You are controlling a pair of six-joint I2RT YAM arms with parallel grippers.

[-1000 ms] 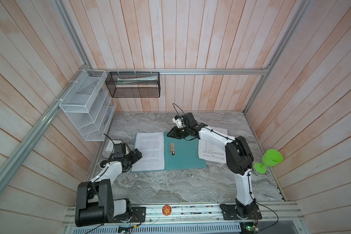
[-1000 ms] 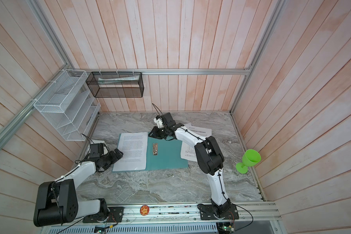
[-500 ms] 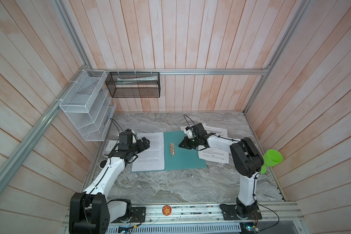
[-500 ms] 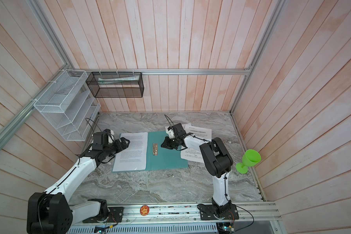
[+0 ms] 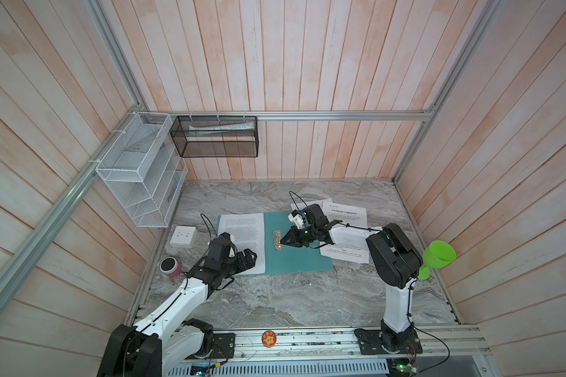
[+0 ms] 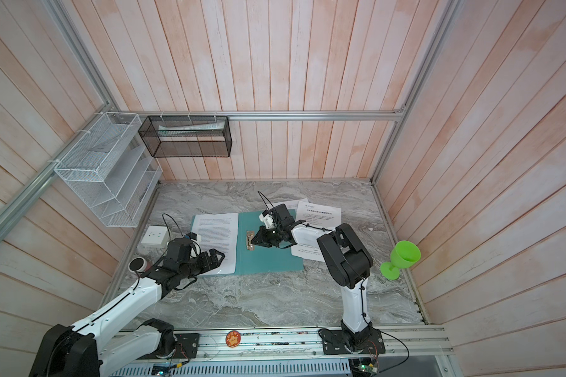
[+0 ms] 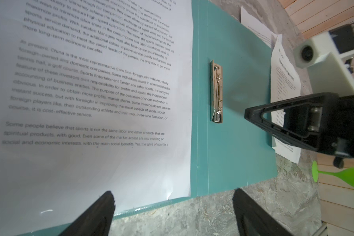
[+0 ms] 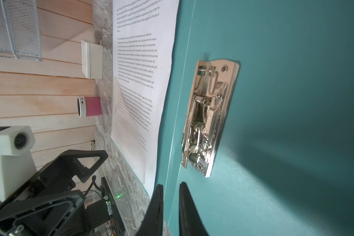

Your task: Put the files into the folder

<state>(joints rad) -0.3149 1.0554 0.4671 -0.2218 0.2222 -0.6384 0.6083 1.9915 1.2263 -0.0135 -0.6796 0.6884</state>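
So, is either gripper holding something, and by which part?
Nothing is held. The left gripper stands open near the sheet; the right gripper is almost shut on nothing, beside the metal clip of the folder.

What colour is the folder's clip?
Shiny silver metal; the clip shows best in the right wrist view.

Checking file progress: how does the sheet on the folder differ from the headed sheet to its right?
The dense-text sheet lies on the open folder, left of its clip; the headed sheet lies off the folder, by its right edge. The former shows full paragraphs; the latter a heading over short lines. Both are white, printed, lying flat.
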